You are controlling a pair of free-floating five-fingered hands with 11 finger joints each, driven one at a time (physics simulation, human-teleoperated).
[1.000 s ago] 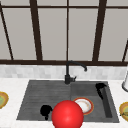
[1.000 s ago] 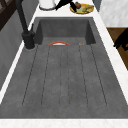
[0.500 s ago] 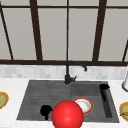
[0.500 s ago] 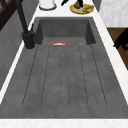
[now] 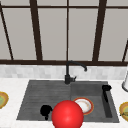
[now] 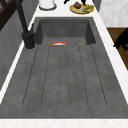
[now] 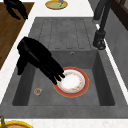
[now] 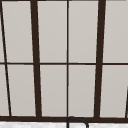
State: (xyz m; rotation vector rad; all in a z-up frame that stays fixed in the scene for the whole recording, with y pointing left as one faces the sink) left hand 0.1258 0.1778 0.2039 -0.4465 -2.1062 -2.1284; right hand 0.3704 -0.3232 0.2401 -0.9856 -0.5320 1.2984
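A white plate with an orange rim (image 5: 85, 105) (image 7: 72, 82) lies flat on the basin floor; its far rim shows in the left side view (image 6: 58, 43). My right hand (image 5: 106, 88) (image 7: 37, 58) hangs over the basin's right side, open with straight fingers slanting down. In the right side view its fingertips (image 7: 58, 76) overlap the plate's rim; whether they touch it I cannot tell. My left hand (image 5: 46, 111) (image 7: 15, 8) (image 6: 122, 41) floats off the counter's front edge by the drainboard, fingers loose and holding nothing. A big red ball (image 5: 67, 115) sits low at the front, covering the plate's left part.
A black faucet (image 5: 68, 72) (image 7: 100, 37) stands behind the sink. The ribbed drainboard (image 6: 65, 75) lies left of the basin. Yellow plates of food sit on the counter at both ends (image 5: 2, 99) (image 5: 124, 110). A white jar (image 5: 125, 83) stands back right. A small round object (image 7: 38, 91) rests in the basin.
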